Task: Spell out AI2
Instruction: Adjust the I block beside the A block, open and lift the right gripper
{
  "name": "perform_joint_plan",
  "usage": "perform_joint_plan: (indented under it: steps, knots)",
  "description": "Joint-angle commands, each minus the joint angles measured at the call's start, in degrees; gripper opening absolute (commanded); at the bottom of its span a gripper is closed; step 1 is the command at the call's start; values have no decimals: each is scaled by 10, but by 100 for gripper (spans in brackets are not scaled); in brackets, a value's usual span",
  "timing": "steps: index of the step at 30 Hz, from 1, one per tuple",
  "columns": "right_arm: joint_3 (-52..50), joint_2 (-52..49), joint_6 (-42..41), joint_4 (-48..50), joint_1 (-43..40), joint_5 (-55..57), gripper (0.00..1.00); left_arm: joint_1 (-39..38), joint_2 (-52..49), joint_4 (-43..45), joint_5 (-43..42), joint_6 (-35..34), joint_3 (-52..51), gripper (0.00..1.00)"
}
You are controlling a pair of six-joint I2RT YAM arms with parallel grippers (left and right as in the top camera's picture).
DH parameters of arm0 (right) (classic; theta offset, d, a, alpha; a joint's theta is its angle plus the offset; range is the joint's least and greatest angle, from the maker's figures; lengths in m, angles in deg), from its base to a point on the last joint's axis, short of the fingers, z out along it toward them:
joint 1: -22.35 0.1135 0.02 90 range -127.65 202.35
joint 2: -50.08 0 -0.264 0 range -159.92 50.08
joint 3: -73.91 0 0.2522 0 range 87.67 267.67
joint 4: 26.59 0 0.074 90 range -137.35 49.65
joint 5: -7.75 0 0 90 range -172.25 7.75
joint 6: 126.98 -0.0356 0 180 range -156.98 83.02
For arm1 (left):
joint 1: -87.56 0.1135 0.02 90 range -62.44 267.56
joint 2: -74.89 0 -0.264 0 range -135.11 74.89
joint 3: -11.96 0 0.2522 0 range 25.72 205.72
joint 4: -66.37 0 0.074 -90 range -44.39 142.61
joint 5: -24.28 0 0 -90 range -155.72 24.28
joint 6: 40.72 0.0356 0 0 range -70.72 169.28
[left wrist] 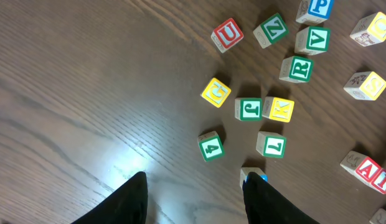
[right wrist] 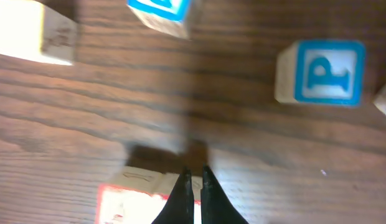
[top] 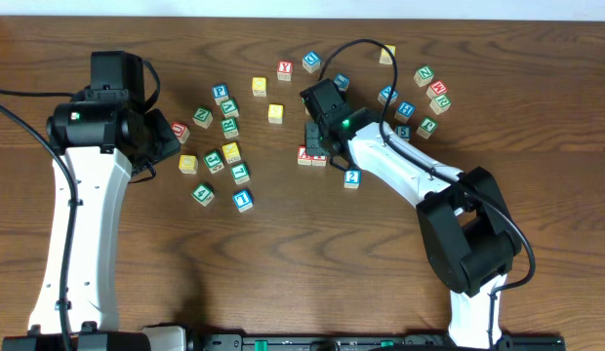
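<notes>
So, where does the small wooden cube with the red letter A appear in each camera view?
Overhead: the wooden cube with the red letter A lies near the middle of the picture.
Left wrist: it is low at the right edge.
Right wrist: it is probably the red-edged cube at the bottom edge, left of the right gripper; the letter is unreadable.
Landmark: the red I cube beside it, seen in the overhead and left wrist views.

Your dark wood table (top: pixel 283 263), lettered blocks (top: pixel 230 127) scattered across its far half, blue 2 block (top: pixel 352 177) near the middle.
</notes>
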Motion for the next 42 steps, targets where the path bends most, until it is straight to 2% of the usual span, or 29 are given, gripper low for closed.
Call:
perform_joint_plan:
  steps: [1,7,27,32,37,42]
  knots:
    - [-3,17,-32,-19,3,25,1,2,2,-1,3,4,2,49]
    - [-3,17,-44,-55,8,20,1,2,2,-1,3,3,2,49]
    - [-4,17,-43,-68,16,14,4,2,2,-1,3,4,2,49]
    - [-3,18,-43,-64,16,15,1,2,2,-1,3,3,2,49]
    - [-3,45,-40,-65,11,16,1,2,2,-2,3,4,2,49]
    - [-3,95,-41,-109,8,16,3,2,2,-1,3,4,2,49]
